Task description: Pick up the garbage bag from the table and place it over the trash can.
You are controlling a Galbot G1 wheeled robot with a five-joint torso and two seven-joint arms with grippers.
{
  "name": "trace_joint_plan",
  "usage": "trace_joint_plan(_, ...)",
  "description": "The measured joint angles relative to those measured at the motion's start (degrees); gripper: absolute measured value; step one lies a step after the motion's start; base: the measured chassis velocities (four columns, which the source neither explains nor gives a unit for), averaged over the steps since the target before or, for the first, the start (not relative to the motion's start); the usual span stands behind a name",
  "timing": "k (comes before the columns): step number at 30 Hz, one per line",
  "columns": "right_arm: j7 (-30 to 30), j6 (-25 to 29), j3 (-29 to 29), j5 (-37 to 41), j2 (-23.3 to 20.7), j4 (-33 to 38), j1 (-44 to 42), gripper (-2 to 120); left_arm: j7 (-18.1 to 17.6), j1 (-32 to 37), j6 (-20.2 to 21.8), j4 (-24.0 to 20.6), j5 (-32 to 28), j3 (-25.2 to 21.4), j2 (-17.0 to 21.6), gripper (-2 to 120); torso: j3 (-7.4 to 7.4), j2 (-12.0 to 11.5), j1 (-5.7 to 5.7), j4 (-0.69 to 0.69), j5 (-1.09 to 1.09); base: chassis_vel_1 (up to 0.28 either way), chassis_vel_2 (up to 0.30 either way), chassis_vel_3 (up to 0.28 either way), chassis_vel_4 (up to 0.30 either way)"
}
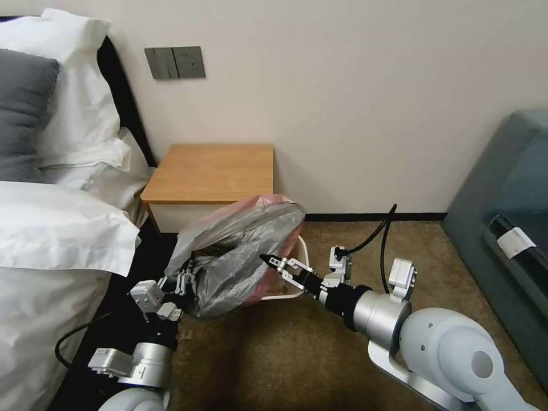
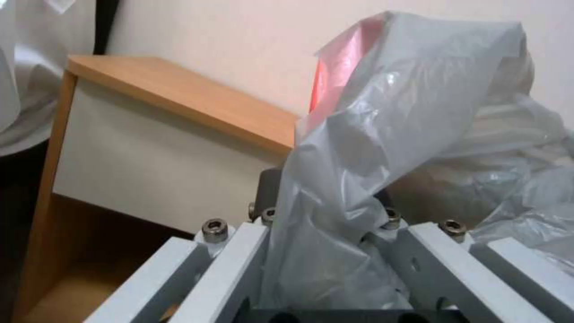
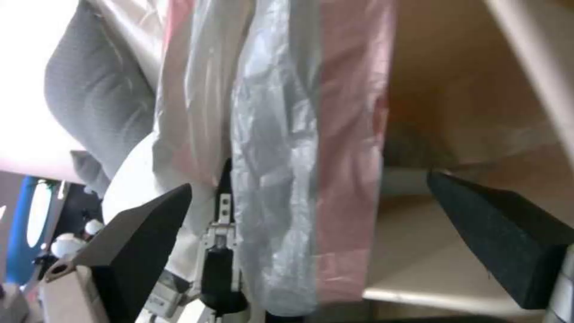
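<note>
Head view, from the left: the left gripper sits low beside the bed, its jaws closed on a bunched corner of the crinkled, thin, translucent grey plastic garbage bag with its pinkish-red edge. In the left wrist view that film runs down between the white fingers and is pinched there. Behind the bag stands the small orange-brown wooden table with a rounded-corner top and white drawer front; nothing of the bag rests on it. The bag hangs ballooned over the small cream-beige plastic trash can, of which a strip of pale rim shows at the bag's right side. Further right, the right gripper reaches in against the bag's right flank. The right wrist view shows its dark pads spread wide, with the grey and pink film hanging between them and not clamped.

As I judge it, the pickup is done and the bag is carried to the bin; what remains is spreading the mouth and seating it over the rim, which I cannot see accomplished on any side.
</note>
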Motion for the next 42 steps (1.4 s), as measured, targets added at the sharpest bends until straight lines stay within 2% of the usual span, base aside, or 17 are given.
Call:
trace_joint_plan(10,-1.5,-0.02,-0.75,-1.71,0.93,-0.46,0.21,97,0.44,0.45,-0.36,-0.65,0.85,-0.08,-0.31,10,0.0,0.0,0.0,0.0,0.0,0.0,0.0,0.0,0.0)
trace_joint_plan(16,-4.41,-0.34,-1.34,-5.26,1.21,-1.05,0.14,75,0.54,0.68,-0.2,-0.66,0.87,0.52,-0.49,10,0.0,0.0,0.0,0.0,0.0,0.0,0.0,0.0,0.0)
trace_joint_plan(17,-4.41,-0.34,-1.34,-5.26,1.21,-1.05,0.14,75,0.54,0.68,-0.2,-0.66,0.87,0.52,-0.49,10,0.0,0.0,0.0,0.0,0.0,0.0,0.0,0.0,0.0)
trace_joint_plan(20,-5.52,-0.67,-1.49,-6.34,1.16,-0.77,-0.25,60,0.5,0.75,0.21,-0.66,0.56,0.78,-0.51,10,0.0,0.0,0.0,0.0,0.0,0.0,0.0,0.0,0.0)
trace_joint_plan(21,-5.52,-0.67,-1.49,-6.34,1.16,-0.77,-0.25,60,0.5,0.75,0.21,-0.66,0.56,0.78,-0.51,10,0.0,0.0,0.0,0.0,0.0,0.0,0.0,0.0,0.0)
trace_joint_plan(23,-6.22,-0.85,-1.66,-7.11,1.11,-0.32,-0.37,49,0.25,0.76,0.48,-0.66,0.43,1.14,-0.52,10,0.0,0.0,0.0,0.0,0.0,0.0,0.0,0.0,0.0)
trace_joint_plan(24,-6.22,-0.85,-1.66,-7.11,1.11,-0.32,-0.37,49,0.25,0.76,0.48,-0.66,0.43,1.14,-0.52,10,0.0,0.0,0.0,0.0,0.0,0.0,0.0,0.0,0.0)
trace_joint_plan(27,-7.09,-0.97,-1.86,-7.84,0.95,0.41,-0.64,35,-0.62,0.76,0.99,-0.55,0.24,1.76,-0.6,10,0.0,0.0,0.0,0.0,0.0,0.0,0.0,0.0,0.0)
trace_joint_plan(28,-7.09,-0.97,-1.86,-7.84,0.95,0.41,-0.64,35,-0.62,0.76,0.99,-0.55,0.24,1.76,-0.6,10,0.0,0.0,0.0,0.0,0.0,0.0,0.0,0.0,0.0)
trace_joint_plan(30,-7.27,-0.97,-1.74,-7.86,0.82,0.7,-0.77,23,-1.58,0.75,1.33,-0.5,0.16,2.05,-0.64,10,0.0,0.0,0.0,0.0,0.0,0.0,0.0,0.0,0.0)
trace_joint_plan(32,-7.27,-0.96,-1.65,-7.85,0.75,0.81,-0.82,20,-1.86,0.75,1.48,-0.5,0.09,2.08,-0.65,10,0.0,0.0,0.0,0.0,0.0,0.0,0.0,0.0,0.0)
trace_joint_plan(34,-7.26,-0.9,-1.46,-7.92,0.59,0.86,-0.98,8,-2.52,0.7,1.72,-0.5,-0.1,2.13,-0.68,10,0.0,0.0,0.0,0.0,0.0,0.0,0.0,0.0,0.0)
trace_joint_plan(35,-7.26,-0.9,-1.46,-7.92,0.59,0.86,-0.98,8,-2.52,0.7,1.72,-0.5,-0.1,2.13,-0.68,10,0.0,0.0,0.0,0.0,0.0,0.0,0.0,0.0,0.0)
trace_joint_plan(37,-7.13,-0.68,-1.34,-8.14,0.57,0.79,-1.14,0,-2.87,0.61,1.83,-0.5,-0.83,2.1,-0.69,10,0.0,0.0,0.0,0.0,0.0,0.0,0.0,0.0,0.0)
trace_joint_plan(42,-6.49,-0.19,-1.14,-8.31,0.89,1.03,-1.75,0,-3.67,0.35,2.12,-0.5,-1.78,1.98,-0.66,10,0.0,0.0,0.0,0.0,0.0,0.0,0.0,0.0,0.0)
